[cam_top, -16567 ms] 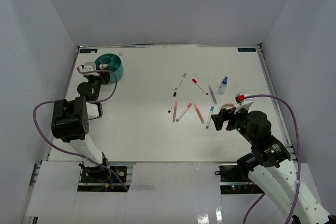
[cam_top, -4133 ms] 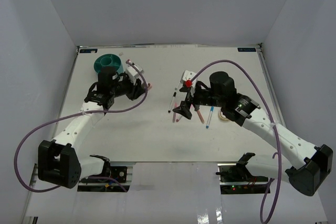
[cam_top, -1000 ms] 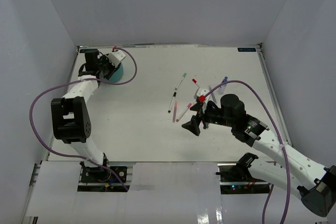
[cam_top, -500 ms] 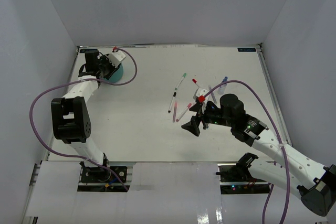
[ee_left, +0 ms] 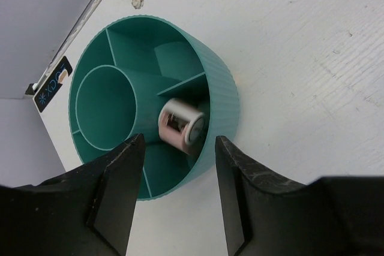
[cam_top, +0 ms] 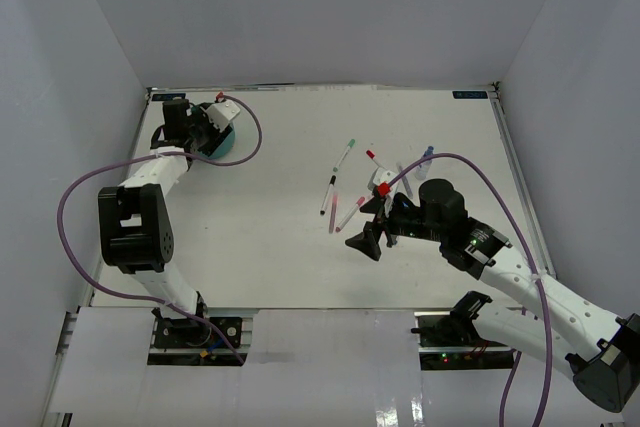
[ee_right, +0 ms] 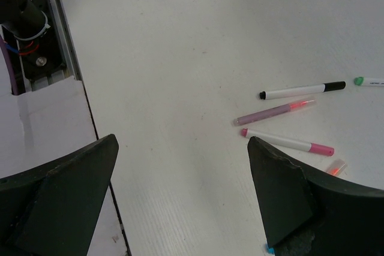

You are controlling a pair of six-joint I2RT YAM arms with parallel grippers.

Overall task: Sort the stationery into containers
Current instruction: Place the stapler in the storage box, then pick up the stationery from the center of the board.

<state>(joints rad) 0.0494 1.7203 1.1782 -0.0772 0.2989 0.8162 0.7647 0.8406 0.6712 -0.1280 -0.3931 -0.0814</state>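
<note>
1. Closely viewed from the left wrist, the teal organizer [ee_left: 221, 91] stands on the white table [ee_left: 312, 40] near its far-left corner, at ten o'clock in the overhead view. A black label [ee_left: 53, 82] sits on the table edge just beside it.
2. A small silvery cylinder [ee_left: 180, 125] lies tilted over an outer compartment, at four o'clock of the central tube [ee_left: 105, 109] and just below a divider [ee_left: 180, 85]. Whether it has settled inside I cannot tell.
3. The left gripper [ee_left: 180, 140] hangs above the organizer with its fingers [ee_left: 120, 190] apart, touching neither the cylinder nor the rim. From overhead it hides most of the organizer.
4. The left arm is folded at the table's left edge, forearm reaching to ten o'clock, with a purple cable [cam_top: 60, 212] looping beside it.
5. Thin markers [cam_top: 350, 213] lie loose right of the table's centre. A black-capped marker [ee_right: 303, 91], a pink marker [ee_right: 275, 112] and a pink-capped marker [ee_right: 288, 142] lie near one another, with a green cap [ee_right: 359, 80] at the frame's edge.
6. The right gripper [ee_right: 181, 142] hovers over bare table, jaws spread wide and holding nothing. In its wrist view those markers lie at three o'clock of the gap.
7. The right arm stretches from its base at five o'clock toward the centre, wrist pitched down.
</note>
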